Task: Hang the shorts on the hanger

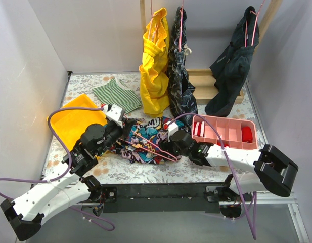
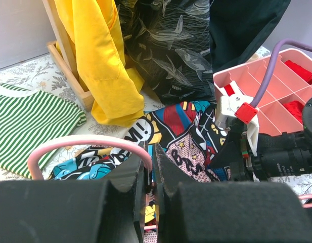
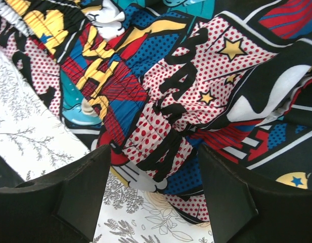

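The comic-print shorts (image 1: 145,142) lie crumpled on the floral table between both arms. The pink wire hanger (image 1: 154,147) lies across them. My left gripper (image 1: 124,133) is at the shorts' left edge. In the left wrist view it (image 2: 153,164) is shut on the hanger (image 2: 85,143) at the base of its curved hook, with the shorts (image 2: 183,131) beyond. My right gripper (image 1: 169,146) is low over the shorts' right part. In the right wrist view it (image 3: 153,174) is open, with its fingers on either side of a bunched fold of the shorts (image 3: 161,101), not closed on it.
A yellow garment (image 1: 154,66), a dark patterned garment (image 1: 180,76) and a dark jacket (image 1: 234,61) hang at the back on a wooden rack. A green striped shirt (image 1: 118,93) and a yellow tray (image 1: 75,124) lie left. A pink divided tray (image 1: 224,132) sits right.
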Tool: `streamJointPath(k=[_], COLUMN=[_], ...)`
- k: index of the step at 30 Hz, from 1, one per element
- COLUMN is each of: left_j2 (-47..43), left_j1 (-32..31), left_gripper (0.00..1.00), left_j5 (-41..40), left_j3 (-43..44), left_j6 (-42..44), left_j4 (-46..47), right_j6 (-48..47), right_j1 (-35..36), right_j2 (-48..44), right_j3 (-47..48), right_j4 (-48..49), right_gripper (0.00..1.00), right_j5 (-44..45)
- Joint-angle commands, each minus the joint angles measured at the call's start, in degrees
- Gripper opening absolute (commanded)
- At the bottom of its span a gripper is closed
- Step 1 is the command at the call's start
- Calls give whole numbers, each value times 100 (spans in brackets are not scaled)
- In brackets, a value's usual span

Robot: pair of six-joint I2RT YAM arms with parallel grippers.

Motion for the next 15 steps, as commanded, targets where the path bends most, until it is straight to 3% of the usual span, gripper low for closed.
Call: streamJointPath(k=[1, 7, 12, 15], left_j2=[2, 37, -15, -7], left_j1=[-21, -21, -21, -21], left_gripper=[0, 0, 0, 0], left_j5=[-39, -92, -188, -267], left_j3=[91, 83, 4, -14], left_j6=[179, 223, 293, 354], left_j4=[147, 191, 332, 411], right_j6=[-135, -101, -39, -4], right_j1=[34, 69, 69, 61], right_j2=[63, 159, 45, -104], right_j3=[282, 370, 432, 484], right_j4=[-6, -243, -314, -314], right_gripper=[77, 70, 55, 35], right_j5=[361, 651, 897, 1011])
